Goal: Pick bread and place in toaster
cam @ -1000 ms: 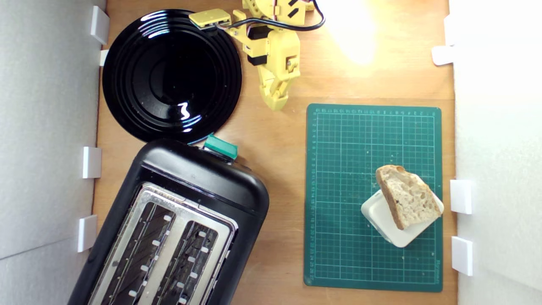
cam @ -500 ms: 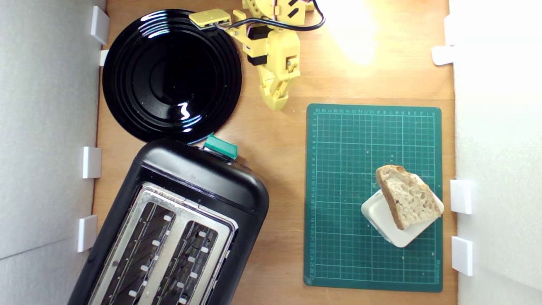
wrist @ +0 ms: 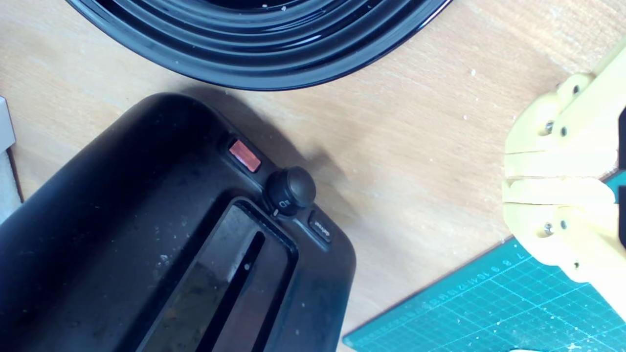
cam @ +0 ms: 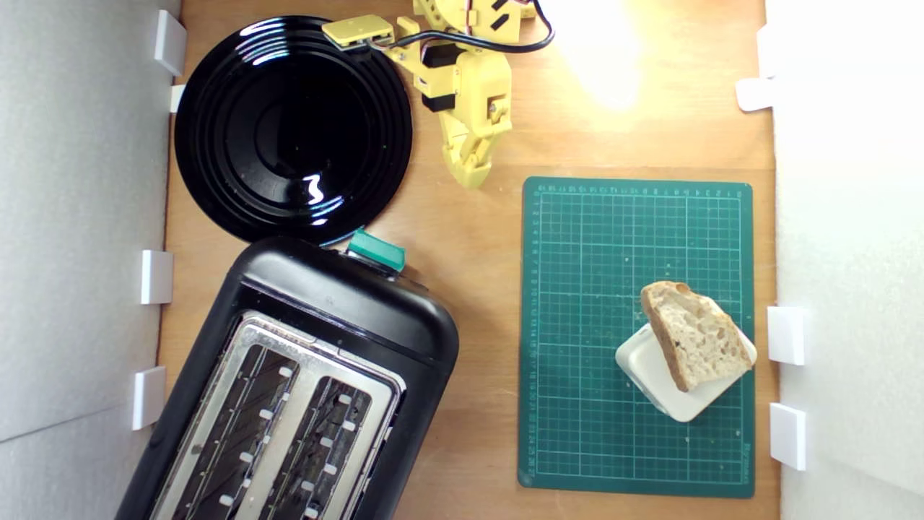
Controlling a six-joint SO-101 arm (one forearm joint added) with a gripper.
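Note:
The bread [cam: 694, 344], a wedge slice with pale holey crumb and brown crust, lies on a cream-white block [cam: 653, 375] on the green cutting mat [cam: 592, 289]. The black toaster [cam: 303, 375] with silver top and teal lever [cam: 375, 250] stands at the exterior view's lower left; its dark end face with a knob [wrist: 289, 189] fills much of the wrist view, the black toaster [wrist: 146, 234]. My yellow gripper [cam: 471, 177] hangs near the top centre, far from the bread, shut and holding nothing. In the wrist view the gripper [wrist: 508, 179] has its jaws pressed together.
A round black plate [cam: 216, 108] lies at the exterior view's upper left, close beside the gripper; the plate's rim [wrist: 254, 68] also shows in the wrist view. White blocks [cam: 785, 334] line both side walls. Bare wood [cam: 476, 289] lies between toaster and mat.

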